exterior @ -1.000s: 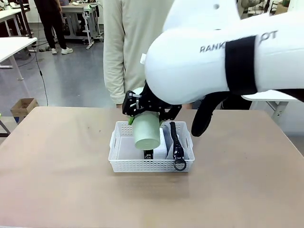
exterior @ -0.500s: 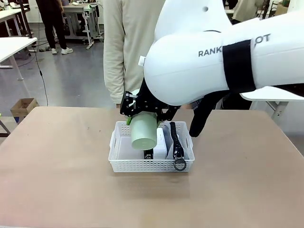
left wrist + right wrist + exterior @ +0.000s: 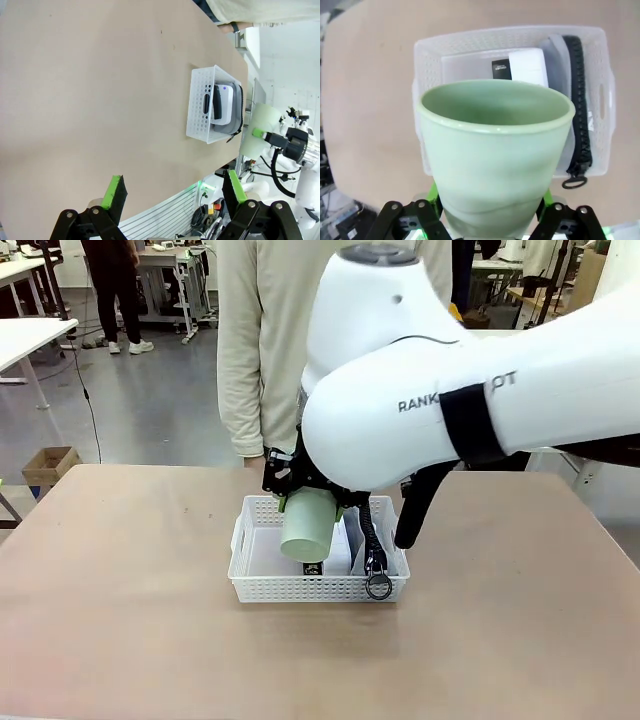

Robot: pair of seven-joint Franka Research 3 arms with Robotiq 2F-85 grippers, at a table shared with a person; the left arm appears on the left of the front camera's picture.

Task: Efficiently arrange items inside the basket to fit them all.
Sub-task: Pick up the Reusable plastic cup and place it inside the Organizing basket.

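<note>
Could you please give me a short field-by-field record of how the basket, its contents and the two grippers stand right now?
basket: on the table, in front of the person
in basket: white box, black stapler, grey pouch along one side
cup: pale green, held in the air above the basket, tilted
right gripper: shut on the cup
left gripper: open, holding nothing, away from the basket
</note>
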